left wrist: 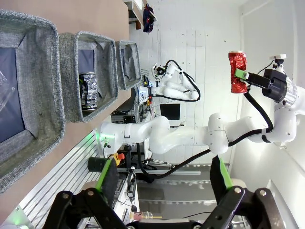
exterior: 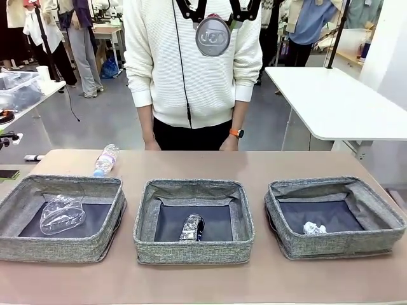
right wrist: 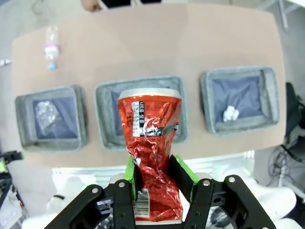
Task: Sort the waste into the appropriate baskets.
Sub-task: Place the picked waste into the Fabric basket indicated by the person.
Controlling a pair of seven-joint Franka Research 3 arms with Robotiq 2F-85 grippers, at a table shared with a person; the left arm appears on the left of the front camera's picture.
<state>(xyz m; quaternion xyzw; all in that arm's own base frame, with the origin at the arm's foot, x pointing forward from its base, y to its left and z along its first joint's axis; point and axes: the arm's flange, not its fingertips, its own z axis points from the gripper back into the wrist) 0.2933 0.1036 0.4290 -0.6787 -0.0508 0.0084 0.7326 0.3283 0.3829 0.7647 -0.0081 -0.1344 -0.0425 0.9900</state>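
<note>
Bright, even light from overhead; only soft shadows sit inside the 3 baskets. Through the wrist views the table bows at the edges. The crumpled red can throws small glints, close and sharp.

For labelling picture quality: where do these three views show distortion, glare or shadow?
Right wrist view: wide-angle bending curves the table; the red can in the right tool glints. Left wrist view: rolled sideways, sharp, bright white wall. Front view: even light, soft shadow inside the middle basket, glints on the crushed bottle.
</note>
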